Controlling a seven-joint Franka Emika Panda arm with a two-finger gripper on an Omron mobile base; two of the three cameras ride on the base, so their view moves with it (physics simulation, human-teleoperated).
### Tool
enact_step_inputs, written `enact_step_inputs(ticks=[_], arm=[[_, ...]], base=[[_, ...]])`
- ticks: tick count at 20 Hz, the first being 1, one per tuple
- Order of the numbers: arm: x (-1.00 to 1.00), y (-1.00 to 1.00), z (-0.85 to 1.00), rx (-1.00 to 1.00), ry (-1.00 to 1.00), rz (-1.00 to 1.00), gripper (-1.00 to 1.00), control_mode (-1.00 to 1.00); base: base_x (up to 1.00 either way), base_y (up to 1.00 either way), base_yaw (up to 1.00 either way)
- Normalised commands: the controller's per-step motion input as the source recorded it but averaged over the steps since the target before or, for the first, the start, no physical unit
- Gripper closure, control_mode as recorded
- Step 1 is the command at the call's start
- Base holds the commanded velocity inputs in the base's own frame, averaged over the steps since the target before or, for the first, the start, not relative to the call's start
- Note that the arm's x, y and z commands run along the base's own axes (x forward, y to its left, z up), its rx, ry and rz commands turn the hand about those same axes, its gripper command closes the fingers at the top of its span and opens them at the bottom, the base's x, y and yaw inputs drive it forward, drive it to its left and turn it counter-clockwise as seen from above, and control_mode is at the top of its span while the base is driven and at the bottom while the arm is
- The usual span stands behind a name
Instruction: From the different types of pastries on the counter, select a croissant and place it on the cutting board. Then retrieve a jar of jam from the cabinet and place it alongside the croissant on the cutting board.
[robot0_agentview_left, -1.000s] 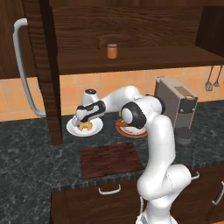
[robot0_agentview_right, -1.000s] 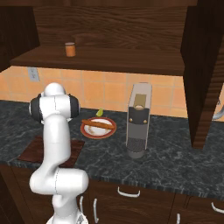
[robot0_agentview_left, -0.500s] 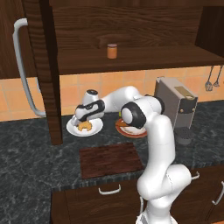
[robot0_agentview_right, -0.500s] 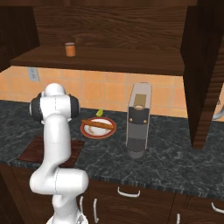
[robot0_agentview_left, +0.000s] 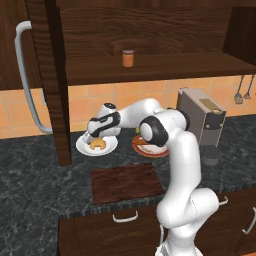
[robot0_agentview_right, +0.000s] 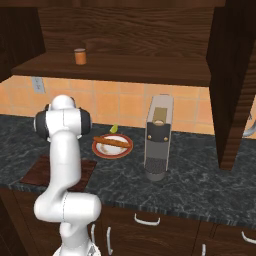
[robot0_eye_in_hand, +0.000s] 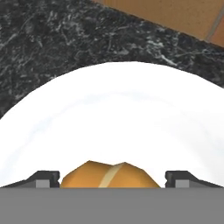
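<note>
While the arm reaches left over the worktop (robot0_agentview_left: 35, 175), the end effector (robot0_agentview_left: 93, 138) hangs low over a white plate (robot0_agentview_left: 82, 147), its fingertips (robot0_eye_in_hand: 43, 178) spread to either side of the croissant (robot0_agentview_left: 97, 144) lying there, without visibly touching it. Well in front of the plate, the board (robot0_agentview_left: 125, 181) lies bare near the worktop's front edge, and a second plate (robot0_agentview_right: 102, 151) beside the coffee machine (robot0_agentview_right: 159, 137) carries the long brown stick (robot0_agentview_right: 113, 142). Up on the cabinet (robot0_agentview_left: 150, 35) shelf stands the jam jar (robot0_agentview_left: 128, 58).
</note>
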Motion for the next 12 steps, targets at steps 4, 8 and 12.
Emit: enact_step_inputs(ticks=[4, 8, 12], arm=[[-0.19, 0.0, 0.26, 0.02, 0.0, 0.0, 1.0, -1.0], [-0.22, 0.0, 0.33, 0.0, 0.0, 0.0, 1.0, -1.0], [-0.45, 0.0, 0.22, 0.0, 0.0, 0.0, 1.0, -1.0]], base=[[0.0, 0.0, 0.0], [0.0, 0.0, 0.0], [0.0, 0.0, 0.0]])
